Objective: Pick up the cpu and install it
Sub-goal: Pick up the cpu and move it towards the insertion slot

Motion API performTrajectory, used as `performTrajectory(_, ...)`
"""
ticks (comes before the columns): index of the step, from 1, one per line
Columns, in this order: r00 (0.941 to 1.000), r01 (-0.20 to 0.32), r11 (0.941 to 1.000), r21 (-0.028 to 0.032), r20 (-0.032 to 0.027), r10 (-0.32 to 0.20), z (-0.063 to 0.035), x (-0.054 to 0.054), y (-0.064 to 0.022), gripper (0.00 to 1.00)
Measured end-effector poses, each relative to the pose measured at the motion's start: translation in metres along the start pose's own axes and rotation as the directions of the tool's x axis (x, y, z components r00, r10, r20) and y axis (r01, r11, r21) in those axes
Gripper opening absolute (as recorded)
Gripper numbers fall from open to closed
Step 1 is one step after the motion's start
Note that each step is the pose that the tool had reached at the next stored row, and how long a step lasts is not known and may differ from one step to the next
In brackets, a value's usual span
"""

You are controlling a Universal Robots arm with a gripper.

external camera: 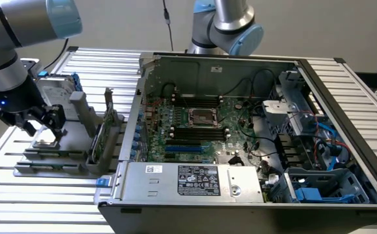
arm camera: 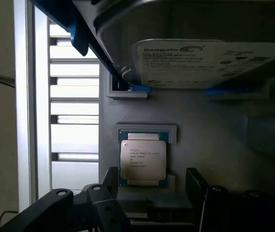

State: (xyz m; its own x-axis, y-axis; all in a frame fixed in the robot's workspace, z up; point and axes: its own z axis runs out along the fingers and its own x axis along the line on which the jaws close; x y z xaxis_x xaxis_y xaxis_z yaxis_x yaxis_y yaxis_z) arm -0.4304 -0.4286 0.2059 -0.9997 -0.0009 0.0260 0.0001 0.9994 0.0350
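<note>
The cpu [arm camera: 143,160], a small flat square chip with a dull silvery top, lies in a recess of the grey parts holder [arm camera: 214,145]. My gripper [arm camera: 152,187] hangs just above it, open, with one black finger [arm camera: 111,182] on each side of the chip and neither touching it. In the exterior view the gripper [external camera: 45,129] stands over the grey holder [external camera: 51,163] at that view's left, outside the computer case. The motherboard socket [external camera: 201,117] sits uncovered in the middle of the board.
A silver hard drive with blue brackets [arm camera: 200,63] stands upright close behind the cpu. Upright cards [external camera: 104,131] stand in the holder between the gripper and the open case [external camera: 214,59]. A second robot arm [external camera: 230,29] stands behind the case. A slatted metal table [external camera: 38,204] lies underneath.
</note>
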Motion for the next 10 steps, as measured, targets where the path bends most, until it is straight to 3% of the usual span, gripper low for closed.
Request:
performTrajectory(6,1.0000,0.007,0.9998,-0.0170,-0.0003,-0.007,0.0074,0.0001,0.0014,0.67)
performTrajectory(10,1.0000,0.008,0.9997,-0.0240,0.0000,-0.008,0.0114,0.0006,0.0013,0.67)
